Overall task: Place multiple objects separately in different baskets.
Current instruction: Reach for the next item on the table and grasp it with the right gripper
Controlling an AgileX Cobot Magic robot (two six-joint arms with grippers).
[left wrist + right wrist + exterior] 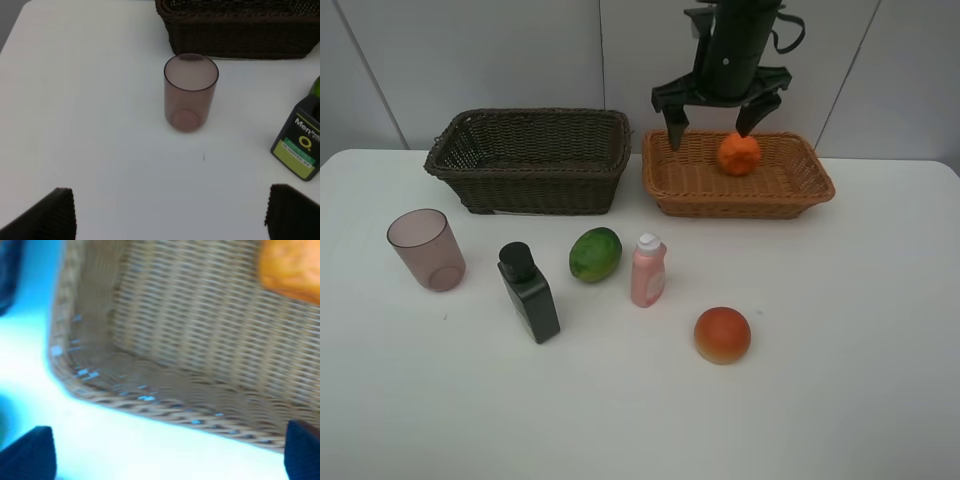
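**Orange in the tan basket, five items to go**

Hovering over the light tan basket with the right hand, fingers spread wide and clamped on nothing. Resting on the weave inside that basket, just under one fingertip: the orange. Judged as the close of a drop-off step, with release done and withdrawal already under way.

Poised over the worktop with the left hand, likewise spread apart and empty, facing the mauve cup, which is upright and near the dark brown basket. Nothing visible inside that basket.

Out on the worktop in a loose row beyond the cup: blackish-green bottle, green fruit, pink bottle, red-orange fruit, none touching.

Next, in all likelihood:
- Keep lifting the right hand straight up, clear of the wicker rim, before swinging toward the nearest fruit.
- Or bring the left hand down around the cup, one finger on each side of the wall.
- Squeeze lightly, as the cup looks thin and easy to tip.
- Keep clear of the blackish-green bottle close by.

No telling from here which item goes in which basket.
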